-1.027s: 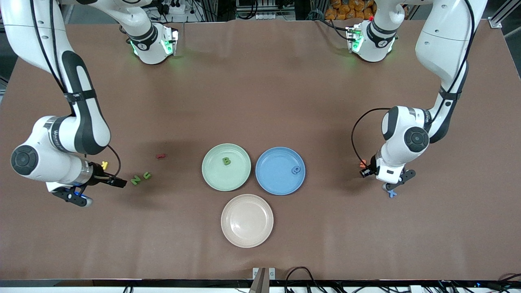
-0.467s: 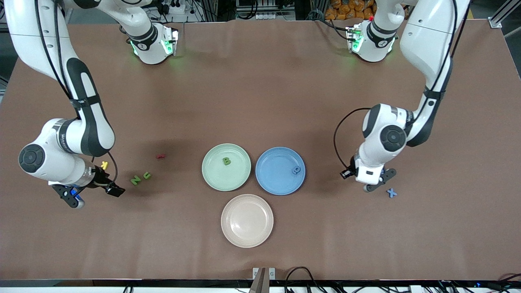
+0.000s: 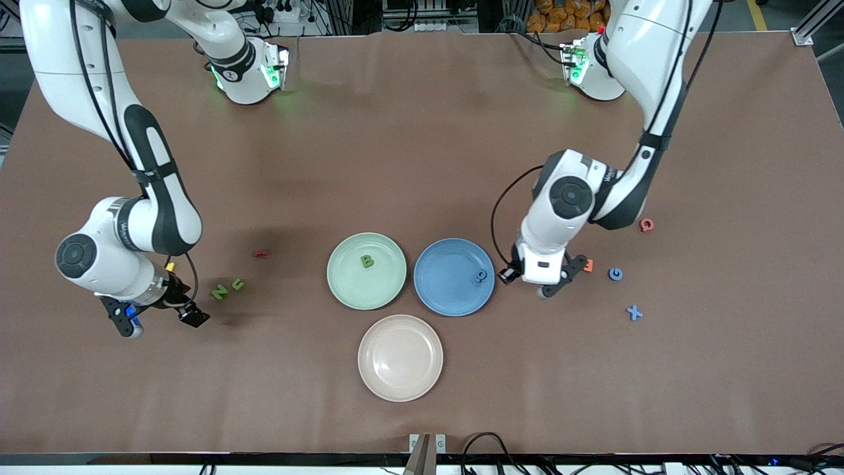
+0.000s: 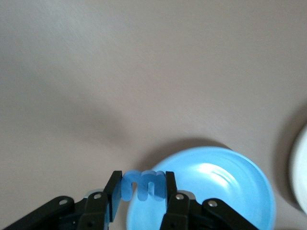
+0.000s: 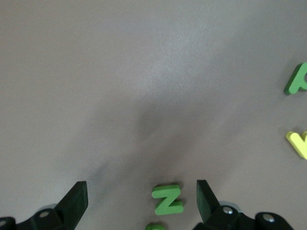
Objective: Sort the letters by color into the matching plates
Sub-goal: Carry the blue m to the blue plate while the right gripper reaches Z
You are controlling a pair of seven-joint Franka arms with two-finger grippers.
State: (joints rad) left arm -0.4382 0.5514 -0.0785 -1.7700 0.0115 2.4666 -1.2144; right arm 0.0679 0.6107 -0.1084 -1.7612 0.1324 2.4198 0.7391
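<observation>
Left gripper (image 4: pixel 142 191): closed on a blue letter (image 4: pixel 142 183), hanging just beside the blue plate's (image 3: pixel 448 290) rim, toward the left arm's end.
Right gripper (image 5: pixel 141 201): spread wide, empty, beside the green N (image 5: pixel 167 199).
Blue letter: judged light, stiff and chunky; it is pinched across its width.
Green N: best taken across its narrow width.
Green plate (image 3: pixel 349 290): a B (image 3: pixel 366 261) is held in it.
</observation>
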